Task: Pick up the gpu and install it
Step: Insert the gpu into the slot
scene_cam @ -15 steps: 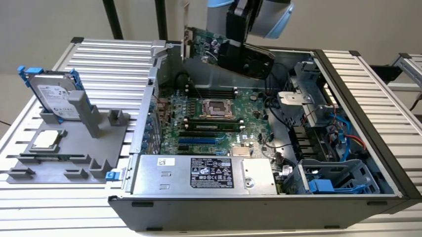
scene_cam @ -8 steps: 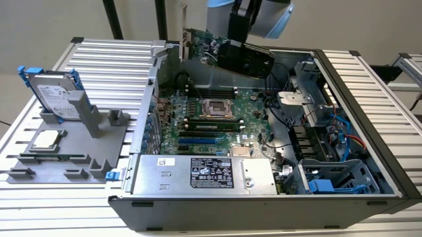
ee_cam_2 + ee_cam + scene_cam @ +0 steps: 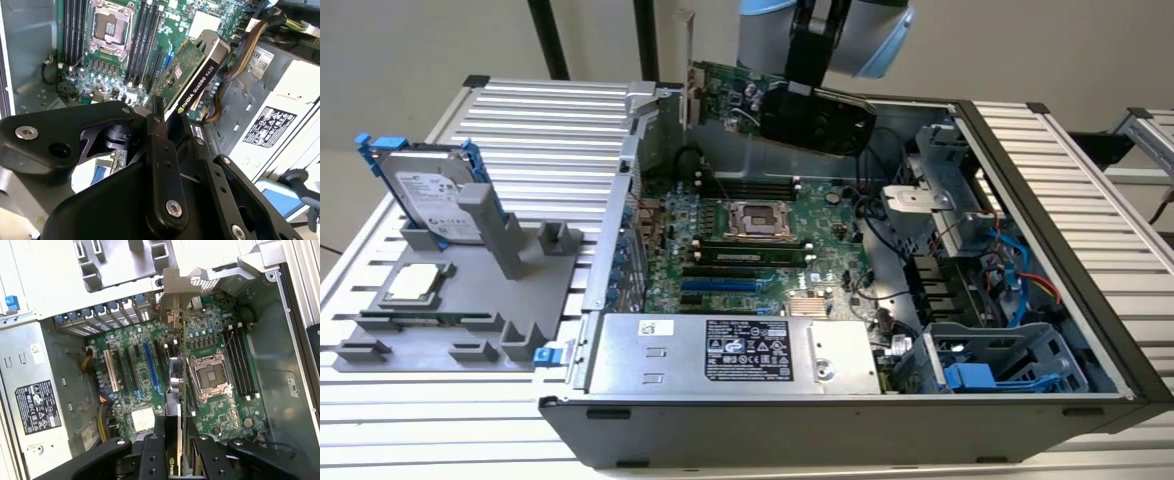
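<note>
The gpu (image 3: 727,95) is a green card with a black cooler and a silver bracket. It hangs tilted above the back of the open computer case (image 3: 1067,230), over the motherboard (image 3: 834,215). My gripper (image 3: 803,92) is shut on it from above. In the second wrist view the black fingers (image 3: 159,150) clamp the gpu (image 3: 200,75), cooler side outward, with the gripper (image 3: 172,117) at its upper edge. In the first wrist view the gpu (image 3: 175,390) runs edge-on from the gripper (image 3: 175,440) toward its bracket (image 3: 172,295), above the expansion slots beside a blue slot (image 3: 148,365).
The case holds an open processor socket (image 3: 751,218), memory sticks, a power supply (image 3: 734,350) at the front and a drive cage (image 3: 1001,360) with cables at the exterior view's right. At the exterior view's left a grey fixture (image 3: 454,330) carries a hard drive (image 3: 434,190) and a processor chip (image 3: 416,283).
</note>
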`<state>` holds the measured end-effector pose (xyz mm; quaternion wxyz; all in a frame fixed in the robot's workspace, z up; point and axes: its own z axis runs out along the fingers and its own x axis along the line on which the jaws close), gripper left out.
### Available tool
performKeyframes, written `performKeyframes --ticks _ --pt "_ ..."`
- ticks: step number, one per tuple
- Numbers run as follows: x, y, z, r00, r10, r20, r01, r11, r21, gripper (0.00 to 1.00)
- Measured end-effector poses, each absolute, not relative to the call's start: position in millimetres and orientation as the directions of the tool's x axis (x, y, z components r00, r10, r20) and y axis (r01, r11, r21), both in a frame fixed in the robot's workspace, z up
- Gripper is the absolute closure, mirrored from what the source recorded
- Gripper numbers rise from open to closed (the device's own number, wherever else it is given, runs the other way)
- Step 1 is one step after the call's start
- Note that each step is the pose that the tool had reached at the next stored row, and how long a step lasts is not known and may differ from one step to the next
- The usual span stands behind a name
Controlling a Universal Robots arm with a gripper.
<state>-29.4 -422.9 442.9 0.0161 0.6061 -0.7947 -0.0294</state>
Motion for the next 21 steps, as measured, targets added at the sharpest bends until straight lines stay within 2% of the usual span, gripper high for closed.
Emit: performKeyframes --ticks 21 --pt "-29.4 -422.6 444.4 -0.068 -0.998 -0.009 -0.996 0.067 0.066 1.00"
